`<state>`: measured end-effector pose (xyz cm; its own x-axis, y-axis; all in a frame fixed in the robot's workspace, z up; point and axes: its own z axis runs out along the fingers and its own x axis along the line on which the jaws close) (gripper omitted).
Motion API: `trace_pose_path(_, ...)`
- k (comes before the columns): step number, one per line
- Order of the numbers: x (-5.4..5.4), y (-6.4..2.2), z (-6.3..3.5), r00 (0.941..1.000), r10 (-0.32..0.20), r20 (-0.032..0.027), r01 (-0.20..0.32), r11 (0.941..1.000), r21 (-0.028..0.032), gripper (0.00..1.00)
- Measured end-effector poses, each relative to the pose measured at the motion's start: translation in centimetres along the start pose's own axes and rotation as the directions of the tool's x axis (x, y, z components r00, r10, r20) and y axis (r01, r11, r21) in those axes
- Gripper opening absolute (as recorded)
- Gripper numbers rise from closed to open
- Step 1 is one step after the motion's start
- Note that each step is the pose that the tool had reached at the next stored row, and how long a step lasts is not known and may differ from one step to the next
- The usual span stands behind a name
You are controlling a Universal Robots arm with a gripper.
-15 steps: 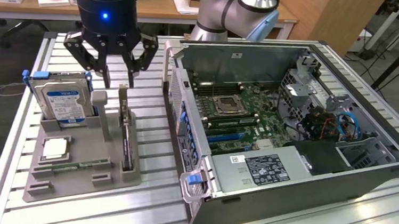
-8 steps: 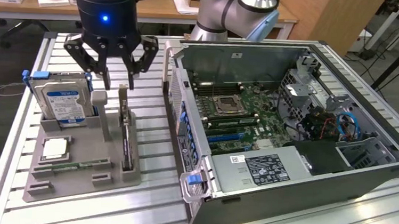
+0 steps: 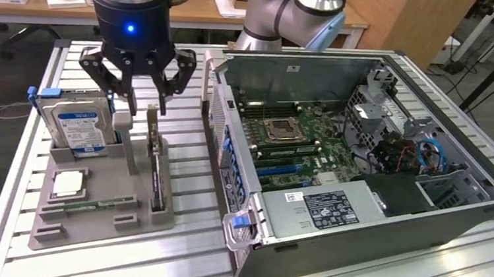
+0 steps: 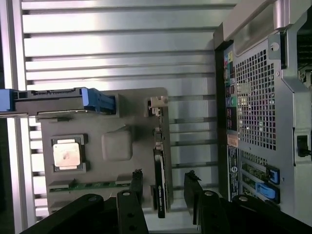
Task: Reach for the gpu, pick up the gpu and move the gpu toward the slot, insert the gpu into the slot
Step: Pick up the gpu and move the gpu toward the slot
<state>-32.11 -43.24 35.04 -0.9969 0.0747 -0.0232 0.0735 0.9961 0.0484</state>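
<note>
Gripper [image 4: 164,174] spread over gpu [image 4: 160,192], blue-labelled drive [image 3: 78,125]

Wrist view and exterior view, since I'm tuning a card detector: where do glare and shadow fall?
Wrist view: the ribbed aluminium table top glares near white, while the thin dark circuit-board gpu reads almost black against its grey holder tray. Exterior view: even light, with a sheen on that table top and a blue light glowing on the black gripper.
</note>
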Motion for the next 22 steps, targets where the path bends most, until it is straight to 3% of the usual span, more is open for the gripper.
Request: trace_pose_path(22,0.0,-0.76,1.22,0.9999,-0.01,-0.0004,0.01,0.9999,-0.0002,0.47)
